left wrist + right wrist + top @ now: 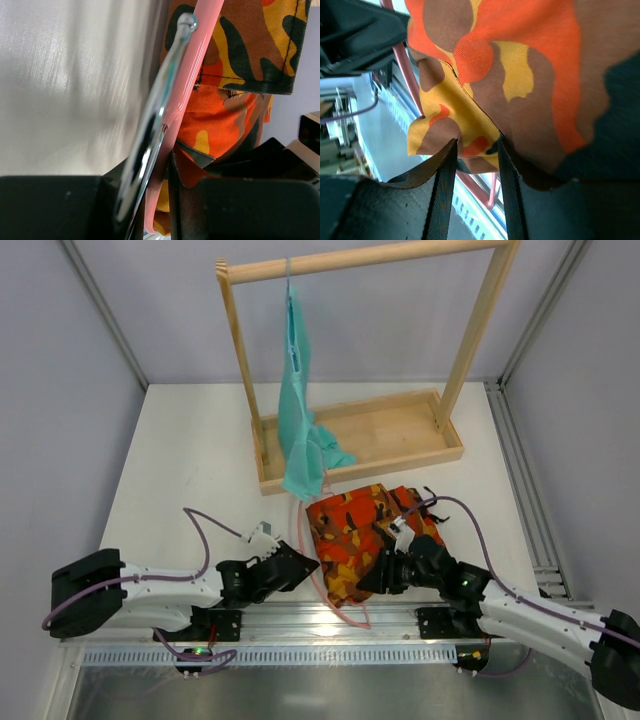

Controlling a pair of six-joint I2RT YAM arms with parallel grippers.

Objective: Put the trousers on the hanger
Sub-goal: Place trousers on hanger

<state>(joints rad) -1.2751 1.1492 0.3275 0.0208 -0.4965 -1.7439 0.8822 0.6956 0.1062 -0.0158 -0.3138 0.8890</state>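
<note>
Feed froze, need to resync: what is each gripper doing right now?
Left gripper: closed on the pink curved plastic hanger.
Right gripper: open, edge of the orange camouflage cloth trousers between its jaws.

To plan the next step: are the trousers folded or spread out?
Folded: the trousers lie as a compact bundle with overlapping layers.

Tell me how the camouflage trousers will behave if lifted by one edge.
Probably floppy: the trousers lie in rumpled folds, so layers would likely sag and unfold. The weave looks matte, so it probably won't slip easily.
</note>
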